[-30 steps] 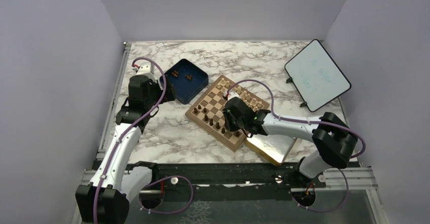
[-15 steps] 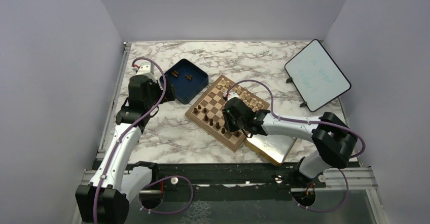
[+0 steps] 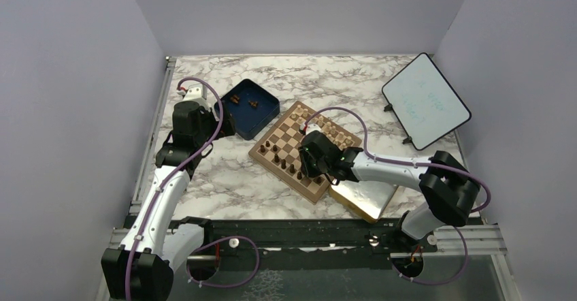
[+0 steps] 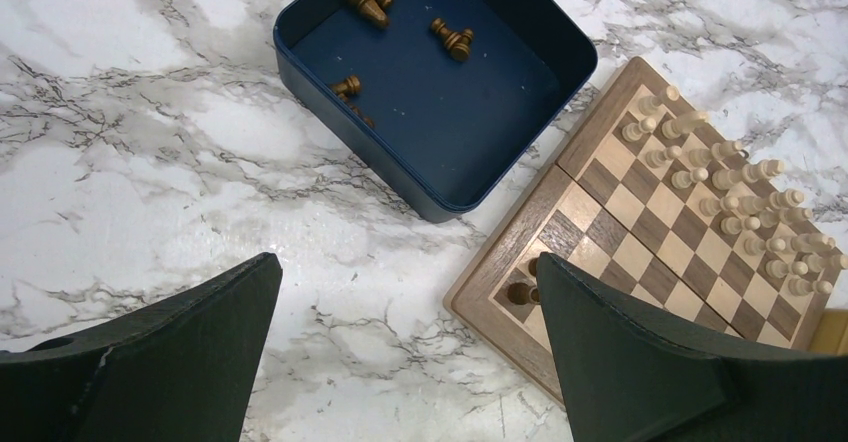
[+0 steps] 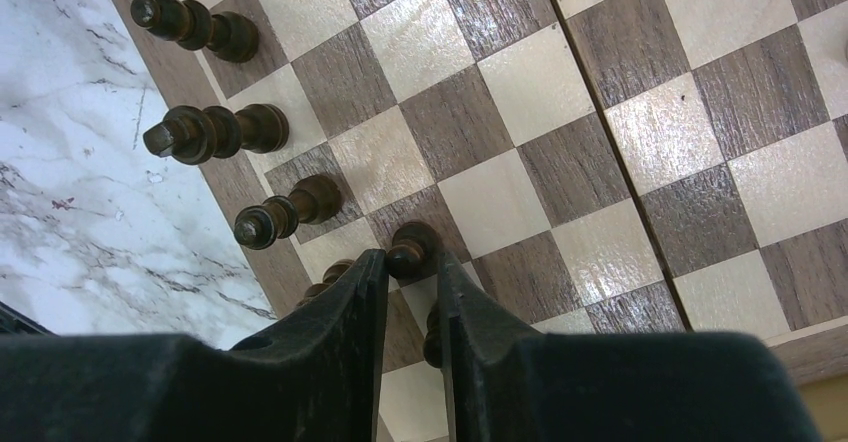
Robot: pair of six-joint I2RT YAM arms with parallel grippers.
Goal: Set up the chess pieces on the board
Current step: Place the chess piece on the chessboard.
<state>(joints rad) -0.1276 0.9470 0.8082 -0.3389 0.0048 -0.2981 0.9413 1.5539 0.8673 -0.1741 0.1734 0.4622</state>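
The right hand [image 5: 410, 262] partly hides dark chess pieces [image 5: 334, 271].

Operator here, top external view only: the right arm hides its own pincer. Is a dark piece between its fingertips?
Observer: Yes. On the right wrist view a dark pawn stands on the board between the tips of the right pincer; whether it is gripped, I cannot tell.
Operator: And the left pincer?
Observer: The left pincer is wide open, nothing in it, above the marble table, with the blue box ahead.
Operator: Anything hidden in that box?
Observer: Several dark pieces lie in it, some close to the walls.
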